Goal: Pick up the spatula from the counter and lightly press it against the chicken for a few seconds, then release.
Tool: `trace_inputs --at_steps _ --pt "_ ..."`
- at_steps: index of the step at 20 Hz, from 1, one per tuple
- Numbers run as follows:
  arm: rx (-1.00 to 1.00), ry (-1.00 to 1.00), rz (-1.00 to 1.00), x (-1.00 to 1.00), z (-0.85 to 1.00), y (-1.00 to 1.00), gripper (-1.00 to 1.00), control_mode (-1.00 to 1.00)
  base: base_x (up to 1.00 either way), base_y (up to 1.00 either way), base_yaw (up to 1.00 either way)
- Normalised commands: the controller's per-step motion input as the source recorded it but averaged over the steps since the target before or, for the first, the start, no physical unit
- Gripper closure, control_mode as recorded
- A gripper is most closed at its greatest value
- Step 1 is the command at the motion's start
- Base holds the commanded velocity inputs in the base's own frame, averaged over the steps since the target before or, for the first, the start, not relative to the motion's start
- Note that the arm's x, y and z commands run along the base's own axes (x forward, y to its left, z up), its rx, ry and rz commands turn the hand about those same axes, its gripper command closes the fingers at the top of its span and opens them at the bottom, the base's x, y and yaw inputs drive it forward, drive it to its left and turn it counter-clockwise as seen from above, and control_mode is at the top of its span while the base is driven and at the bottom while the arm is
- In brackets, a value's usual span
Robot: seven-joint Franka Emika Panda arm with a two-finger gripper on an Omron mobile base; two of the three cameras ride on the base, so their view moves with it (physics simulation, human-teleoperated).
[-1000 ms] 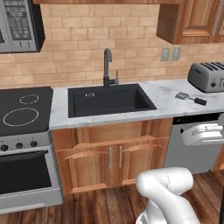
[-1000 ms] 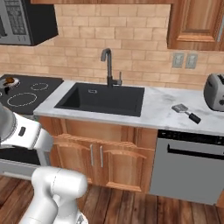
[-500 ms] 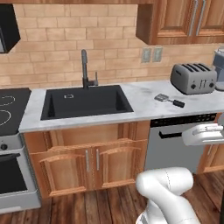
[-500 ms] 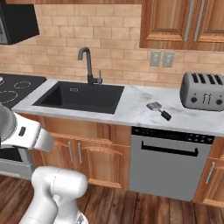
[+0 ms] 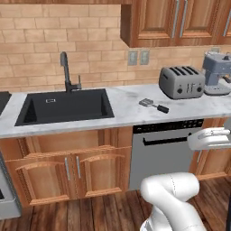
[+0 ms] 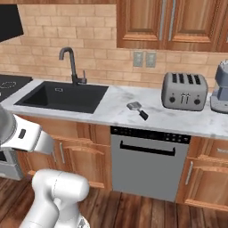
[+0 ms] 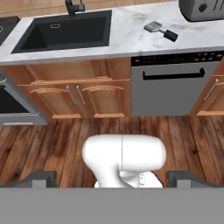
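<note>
Looking at the spatula (image 5: 153, 105), I'd guess light, stiff and a bit slick, so take it by the dark handle rather than the flat grey blade. It lies flat on the worktop (image 5: 126, 110) between sink (image 5: 63, 106) and toaster (image 5: 182, 82), bare marble all round. Pincer (image 7: 113, 180) is spread wide, holding nothing, well apart from it.

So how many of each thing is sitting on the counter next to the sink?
spatula: 1
toaster: 1
coffee machine: 1
Total: 3
</note>
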Motion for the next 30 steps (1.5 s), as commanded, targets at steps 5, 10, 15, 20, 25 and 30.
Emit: trace_inputs --at_steps 5,10,15,20,25,30 --pt "0.0 0.0 0.0 0.0 0.0 0.0 -1.0 1.0 0.0 -0.58 0.01" --pt "0.0 0.0 0.0 0.0 0.0 0.0 -1.0 1.0 0.0 -0.54 0.01" --pt "0.0 0.0 0.0 0.0 0.0 0.0 -1.0 1.0 0.0 -0.56 0.01" --pt "0.0 0.0 0.0 0.0 0.0 0.0 -1.0 1.0 0.04 -0.48 0.03" --pt "0.0 0.0 0.0 0.0 0.0 0.0 -1.0 1.0 0.25 -0.28 0.04" --pt "0.0 0.0 0.0 0.0 0.0 0.0 -1.0 1.0 0.31 -0.14 0.04"
